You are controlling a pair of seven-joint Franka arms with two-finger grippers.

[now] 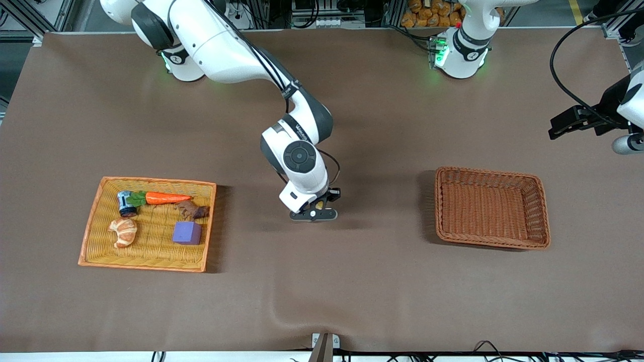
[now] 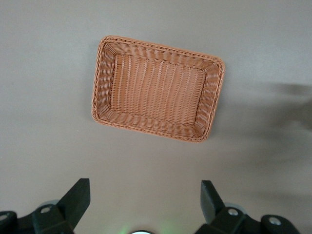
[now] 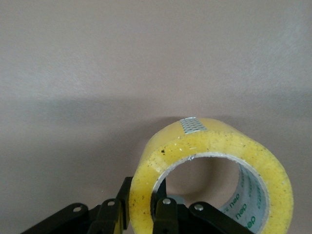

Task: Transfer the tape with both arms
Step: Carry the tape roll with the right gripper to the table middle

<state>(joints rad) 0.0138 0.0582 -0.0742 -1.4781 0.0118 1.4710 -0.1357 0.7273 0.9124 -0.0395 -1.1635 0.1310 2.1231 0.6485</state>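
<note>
The tape point(image 3: 214, 141) is a yellowish translucent roll with a grey core. My right gripper point(image 3: 144, 195) is shut on its wall, one finger inside the ring and one outside. In the front view the right gripper point(image 1: 313, 213) hangs low over the middle of the table, between the two baskets, and only a yellow sliver of the tape point(image 1: 320, 204) shows under it. My left gripper point(image 2: 145, 187) is open and empty, held high. It shows in the front view point(image 1: 571, 122) at the left arm's end of the table, and the left arm waits there.
An empty brown wicker basket point(image 1: 538, 211) lies toward the left arm's end, also in the left wrist view point(image 2: 100, 92). A yellow-orange tray point(image 1: 151, 259) toward the right arm's end holds a carrot point(image 1: 166, 198), a croissant point(image 1: 124, 232), a purple cube point(image 1: 187, 233), a brown figure and a small can.
</note>
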